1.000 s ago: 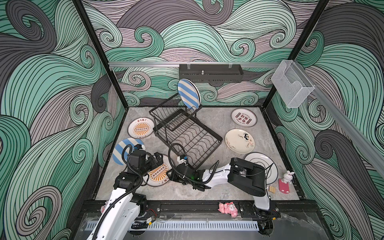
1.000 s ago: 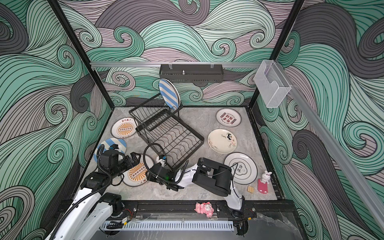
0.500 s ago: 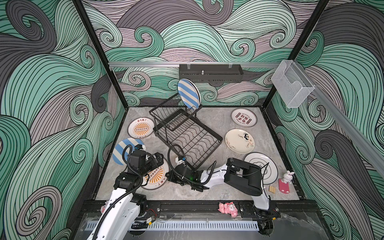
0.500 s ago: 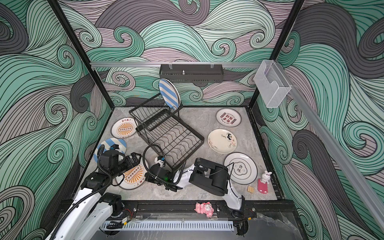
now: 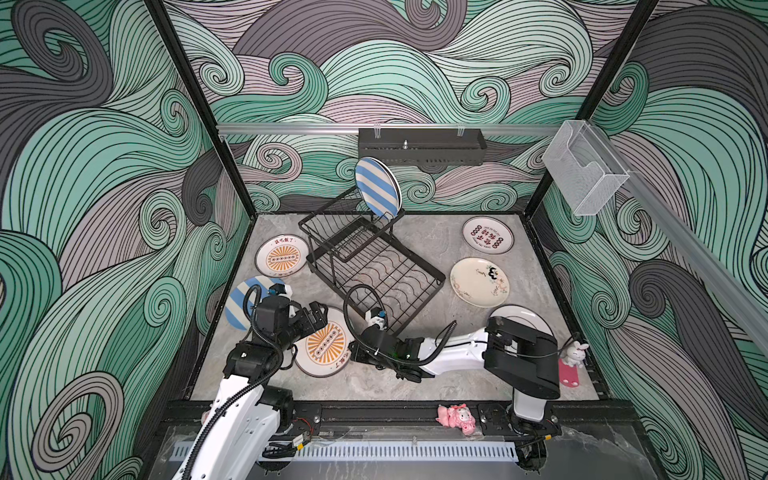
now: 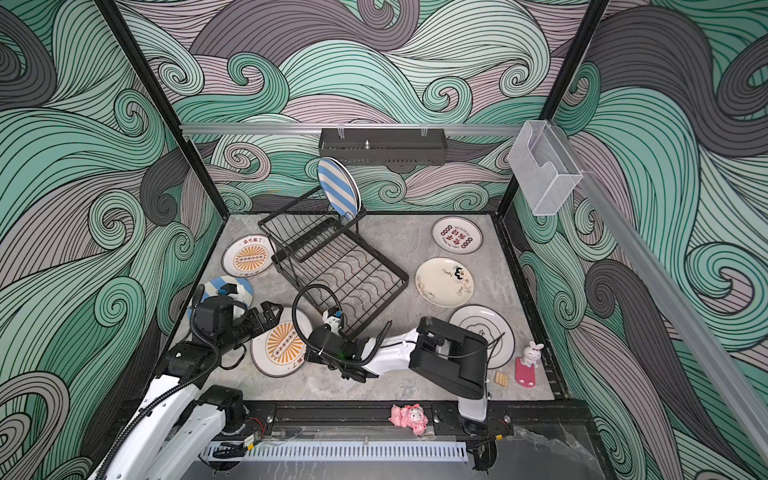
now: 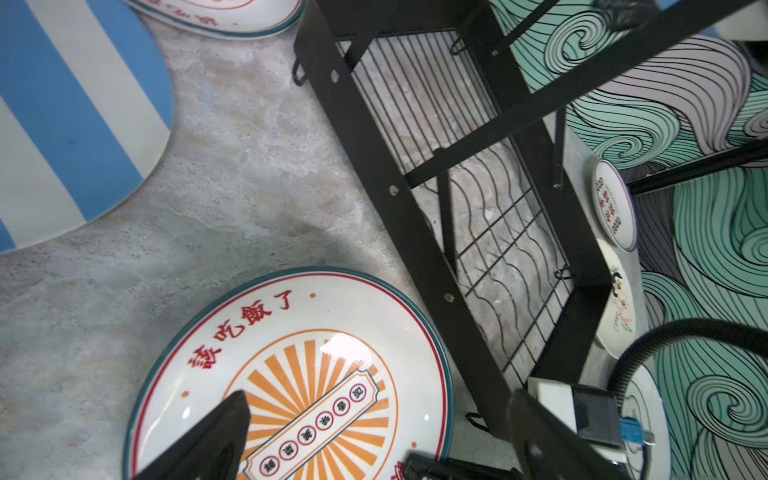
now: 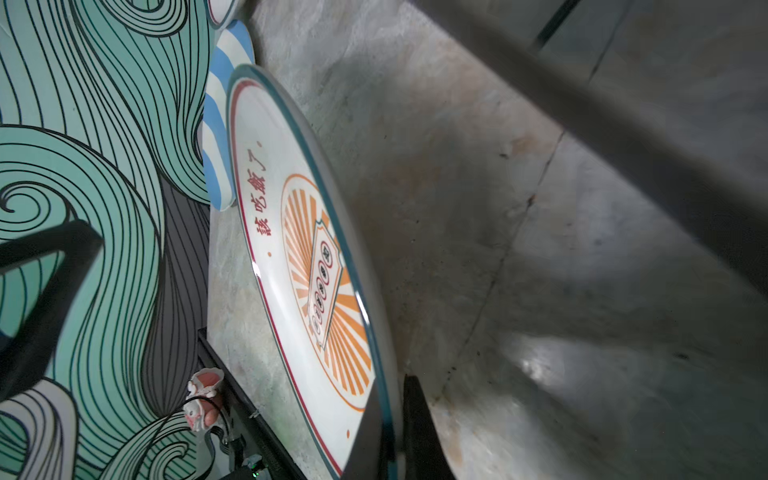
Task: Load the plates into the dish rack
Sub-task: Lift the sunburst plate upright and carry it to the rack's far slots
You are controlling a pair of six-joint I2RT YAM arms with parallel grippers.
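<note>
1. At the near left of the counter (image 5: 374, 386), in both top views, the right hand (image 5: 352, 355) reaches across the middle and pinches the right edge of the near sunburst plate (image 5: 326, 347). That plate sits just beside the near corner of the dish rack (image 5: 376, 270). The left hand (image 5: 316, 318) hangs over the plate's far rim, jaws spread wide. An upright striped plate (image 5: 377, 192) stands in the rack's raised basket. Flat on the counter lie the second striped plate (image 5: 237, 299), the far sunburst plate (image 5: 282, 257), the red-lettered plate (image 5: 487, 240), the doodled plate (image 5: 479, 281) and, partly under the right arm, the flower-outline plate (image 5: 521, 316).
2. In the left wrist view, the left hand (image 7: 378, 403) is wide open and empty, its fingers (image 7: 208, 436) over the near sunburst plate (image 7: 299, 365). Whether they touch it I cannot tell. The dish rack (image 7: 395, 195) runs just beside the plate.
3. In the right wrist view, the right hand (image 8: 392, 432) is closed tight on the near sunburst plate (image 8: 299, 249) at its teal rim, one finger on each face.
</note>
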